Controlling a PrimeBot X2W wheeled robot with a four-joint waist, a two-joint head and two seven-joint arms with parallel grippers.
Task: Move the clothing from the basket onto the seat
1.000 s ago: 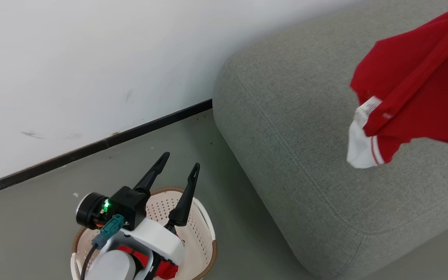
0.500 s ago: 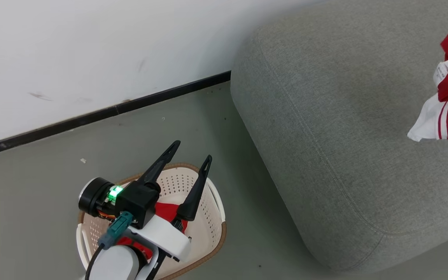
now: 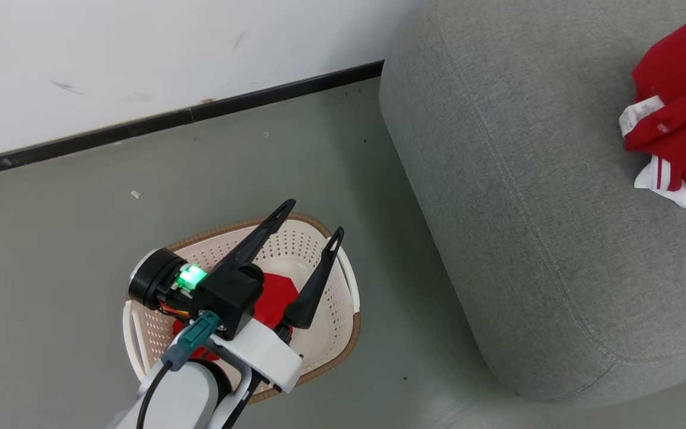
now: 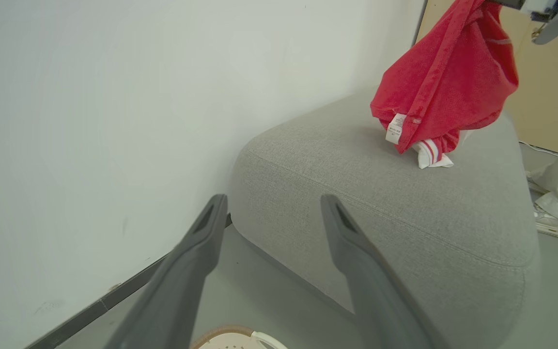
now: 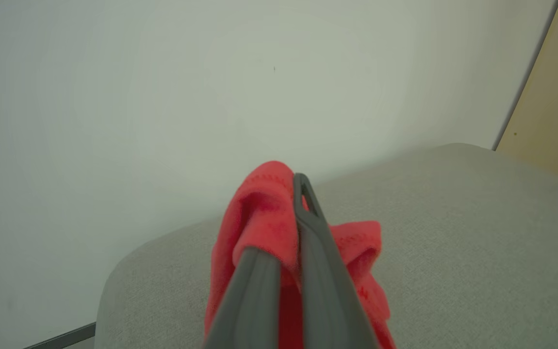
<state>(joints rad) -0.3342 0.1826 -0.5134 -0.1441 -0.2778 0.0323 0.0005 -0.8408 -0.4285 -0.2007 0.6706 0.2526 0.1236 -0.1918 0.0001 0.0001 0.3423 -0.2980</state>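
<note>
A red garment of the clothing [image 3: 679, 113] hangs over the grey seat [image 3: 527, 190], its white-striped hem touching the cushion top. In the left wrist view the same garment [image 4: 446, 82] dangles down onto the seat [image 4: 356, 194]. My right gripper [image 5: 286, 194] is shut on the clothing [image 5: 264, 218], red cloth bunched around its fingers. My left gripper [image 3: 310, 220] stands open above the cream basket [image 3: 334, 339] on the floor. More red clothing [image 3: 274, 295] lies inside the basket, partly hidden by the left wrist.
A white wall with a black skirting strip [image 3: 170, 119] runs behind the basket and seat. Grey floor [image 3: 51, 238] surrounds the basket. A tan panel [image 4: 550, 97] stands beyond the seat, with a person's trouser leg and shoe [image 4: 557, 213] beside it.
The head camera has shifted, so basket and seat sit higher and further right. The hanging garment has come down and its hem now rests on the seat. The left gripper stays open over the basket.
</note>
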